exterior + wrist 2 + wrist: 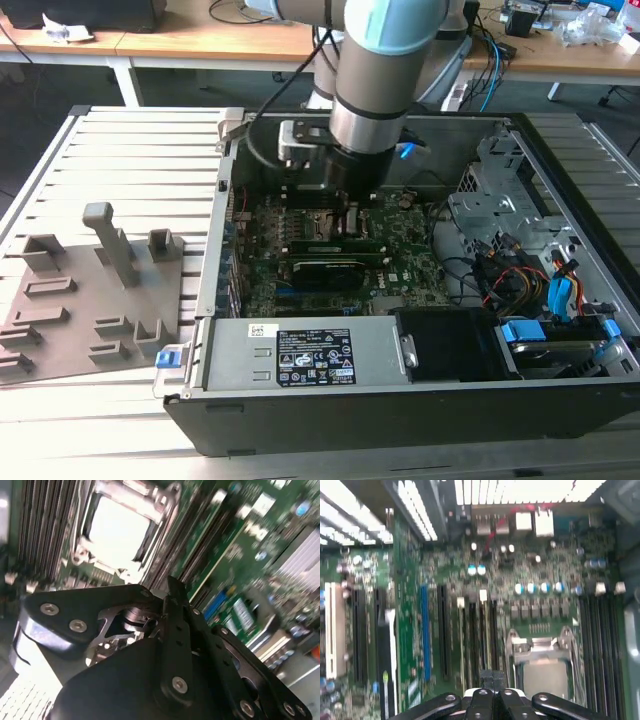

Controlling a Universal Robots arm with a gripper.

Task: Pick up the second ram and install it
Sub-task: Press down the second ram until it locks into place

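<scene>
Your claw hangs over the motherboard, right beside the CPU socket. Its fingers look pressed together, and they don't pinch the second ram. Go down slowly and straight over the slots beside that socket.

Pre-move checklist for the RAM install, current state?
1. Gripper inside the open case, over the motherboard: ok.
2. Second ram held in the gripper: no.
3. Gripper lined up near the memory slots beside the CPU socket: ok in the first wrist view.
4. Ram seated in a slot: cannot tell.
5. Cables at the exterior view's right, apart from the gripper: ok.
</scene>
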